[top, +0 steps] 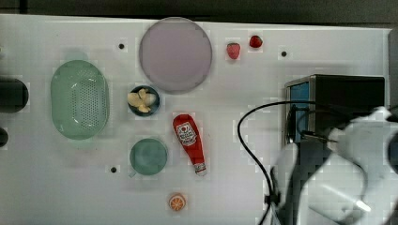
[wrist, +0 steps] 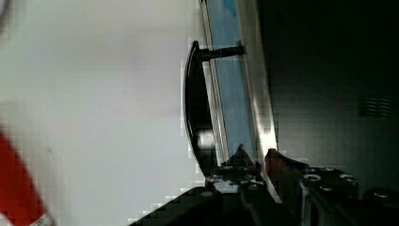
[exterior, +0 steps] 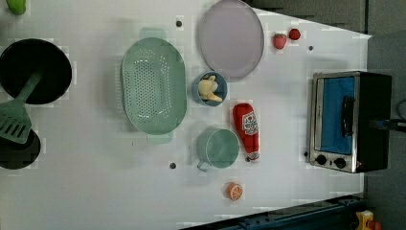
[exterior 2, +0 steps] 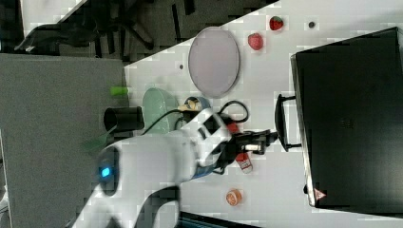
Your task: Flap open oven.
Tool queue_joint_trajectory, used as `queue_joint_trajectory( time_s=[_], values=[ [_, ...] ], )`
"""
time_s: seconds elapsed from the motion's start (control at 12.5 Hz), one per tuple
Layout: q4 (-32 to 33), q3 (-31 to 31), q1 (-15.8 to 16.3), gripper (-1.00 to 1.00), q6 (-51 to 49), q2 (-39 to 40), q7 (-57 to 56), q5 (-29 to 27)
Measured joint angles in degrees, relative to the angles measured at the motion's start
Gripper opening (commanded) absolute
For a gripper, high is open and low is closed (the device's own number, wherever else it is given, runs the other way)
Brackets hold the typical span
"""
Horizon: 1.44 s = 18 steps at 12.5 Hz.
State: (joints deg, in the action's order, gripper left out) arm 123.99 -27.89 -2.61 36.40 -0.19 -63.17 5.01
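reaching gripper (exterior 2: 266,141) above oven (exterior 2: 351,118) handle (exterior 2: 280,121), bare table (top: 234,187) around

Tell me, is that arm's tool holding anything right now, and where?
Nothing clearly held. The tool is still above the black bar handle of the oven, door shut; no contact yet.

No legible text; unreadable label on ketchup bottle (top: 189,141), warning triangle on oven (exterior 2: 319,194).
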Motion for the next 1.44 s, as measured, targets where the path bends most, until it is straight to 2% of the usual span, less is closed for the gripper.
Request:
queue_joint_trajectory(
  time_s=[0.32, 0.96, 1.04, 1.44],
  values=[
    [5.6, 1.7, 0.7, -0.65, 9.7, 4.3, -1.8, 0.3],
    [5.5, 1.5, 0.7, -0.65, 14.8, 6.3, -2.4, 2.1],
    [5.4, 1.3, 1.0, -0.65, 15.2, 7.0, -2.1, 3.7],
    [6.4, 4.3, 1.4, -0.65, 14.4, 8.3, 9.3, 20.3]
  ],
)
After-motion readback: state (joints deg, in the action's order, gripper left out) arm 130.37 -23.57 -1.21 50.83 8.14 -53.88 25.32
